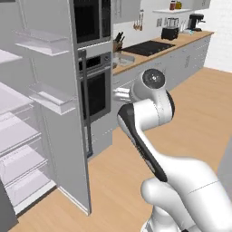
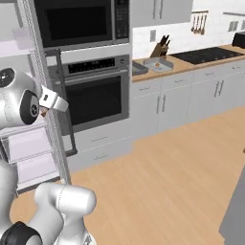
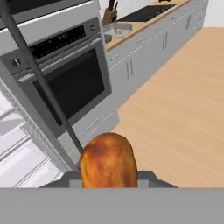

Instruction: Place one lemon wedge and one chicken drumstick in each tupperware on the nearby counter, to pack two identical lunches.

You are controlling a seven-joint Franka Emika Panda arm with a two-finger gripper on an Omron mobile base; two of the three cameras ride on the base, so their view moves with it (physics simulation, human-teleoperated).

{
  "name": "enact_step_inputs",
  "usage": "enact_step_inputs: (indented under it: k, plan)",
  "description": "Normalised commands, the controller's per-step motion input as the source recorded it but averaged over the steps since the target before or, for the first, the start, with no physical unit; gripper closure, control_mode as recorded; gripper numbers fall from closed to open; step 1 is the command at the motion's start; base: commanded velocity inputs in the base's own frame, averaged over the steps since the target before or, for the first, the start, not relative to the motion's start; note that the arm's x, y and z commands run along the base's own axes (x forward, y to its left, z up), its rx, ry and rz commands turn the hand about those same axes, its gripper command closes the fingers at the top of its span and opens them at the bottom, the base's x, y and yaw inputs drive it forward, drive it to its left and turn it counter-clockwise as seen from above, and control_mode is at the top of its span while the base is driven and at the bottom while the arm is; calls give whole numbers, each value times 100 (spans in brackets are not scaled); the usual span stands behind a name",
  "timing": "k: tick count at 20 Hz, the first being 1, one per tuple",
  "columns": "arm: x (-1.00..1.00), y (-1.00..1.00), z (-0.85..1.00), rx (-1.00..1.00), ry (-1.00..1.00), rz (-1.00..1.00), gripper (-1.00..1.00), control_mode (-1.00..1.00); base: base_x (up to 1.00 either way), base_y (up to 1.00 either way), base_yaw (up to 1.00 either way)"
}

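The drumstick sits closest to the lens in the hand view, an orange-brown roasted lump rising from the bottom of the picture. The hand is closed on it at a narrow setting; the fingertips themselves show on either side of the meat, but the exact contact points cannot be read. The long axis of the drumstick runs roughly along the line of sight of the hand (the pale bone end is not visible from here).

Beyond the drumstick stands the built-in oven with its dark door, and next to it the open refrigerator door with clear shelves.

The tabletop lies ahead of the hand and to the upper right of the hand view, well apart from it, past the oven. A shallow pale container rests on it just beside the knife block, with the black cooktop farther along. Whether this container is one of the lunch boxes cannot be confirmed at this size.

Judgement: the step in hand is the carry. The coming move depends on one relation: the container is forward and to the right of the loaded hand, so the base or arm must close that gap before release.
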Motion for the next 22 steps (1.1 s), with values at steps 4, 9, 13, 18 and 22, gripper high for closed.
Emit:
enact_step_inputs:
  k: [4,9,13,18,22]
  plan:
    - [0,0,0,0,0,0,100,100,86,-100,-5]
    - [0,0,0,0,0,0,100,100,100,-92,1]
    - [0,0,0,0,0,0,100,100,100,-69,5]
    - [0,0,0,0,0,0,100,100,100,-31,11]
    - [0,0,0,0,0,0,100,100,100,-1,17]
